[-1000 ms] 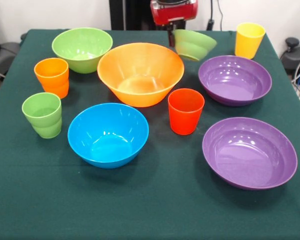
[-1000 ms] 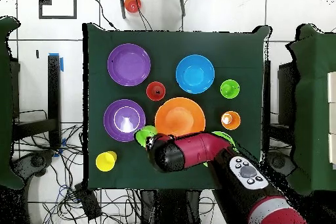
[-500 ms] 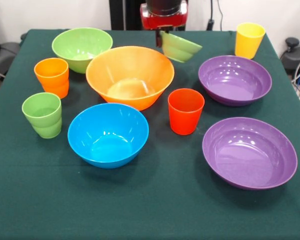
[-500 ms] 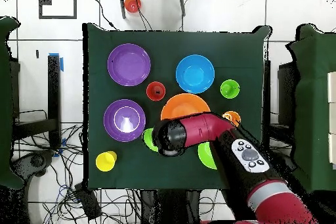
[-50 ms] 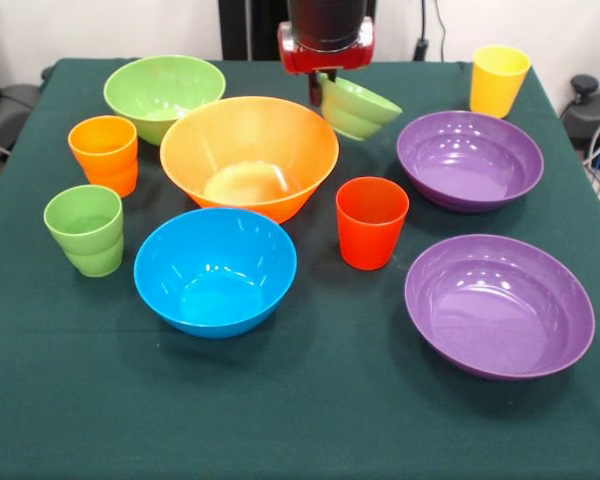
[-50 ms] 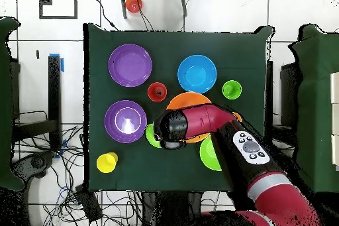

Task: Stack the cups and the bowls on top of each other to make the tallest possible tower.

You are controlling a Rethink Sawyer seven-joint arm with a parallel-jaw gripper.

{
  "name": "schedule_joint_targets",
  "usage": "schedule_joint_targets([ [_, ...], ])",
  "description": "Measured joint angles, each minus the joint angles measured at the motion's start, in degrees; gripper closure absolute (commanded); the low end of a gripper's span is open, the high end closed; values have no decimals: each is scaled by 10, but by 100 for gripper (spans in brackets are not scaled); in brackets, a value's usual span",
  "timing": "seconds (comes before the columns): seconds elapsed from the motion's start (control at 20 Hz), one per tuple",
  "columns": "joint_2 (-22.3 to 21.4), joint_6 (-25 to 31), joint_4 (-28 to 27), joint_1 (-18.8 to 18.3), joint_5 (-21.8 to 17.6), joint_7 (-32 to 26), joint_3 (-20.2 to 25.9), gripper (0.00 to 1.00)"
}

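Note:
My gripper point(image 5: 320, 88) hangs at the table's far side, shut on the rim of the small light-green bowl point(image 5: 359, 106), which tilts in the air just right of the large orange bowl point(image 5: 248, 155). In the overhead view the red arm head point(image 6: 173, 129) hides the fingers, and the small green bowl point(image 6: 151, 135) peeks out beside it. The blue bowl point(image 5: 215, 270) sits in front, the medium green bowl point(image 5: 164, 95) at the far left. Two purple bowls point(image 5: 469, 158) point(image 5: 498, 303) lie at the right. Orange point(image 5: 104, 153), green point(image 5: 84, 228), red point(image 5: 371, 222) and yellow point(image 5: 498, 80) cups stand singly.
Everything rests on a dark green tablecloth point(image 5: 300, 420). In the overhead view the arm point(image 6: 245, 154) covers part of the orange bowl point(image 6: 189, 99) and the medium green bowl point(image 6: 206, 155). Cables and an orange object point(image 6: 133, 3) lie on the floor beyond the table.
The gripper has carried the small green bowl leftward in the front view and a little lower. The large orange bowl has slid left, toward the orange cup.

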Motion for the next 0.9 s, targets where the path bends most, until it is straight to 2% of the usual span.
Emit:
schedule_joint_targets([
  [0.15,3,5,-6,0,12,0,2,100],
  [0.55,19,79,-35,7,64,0,5,100],
  [0.9,25,90,-35,-19,131,0,38,100],
])
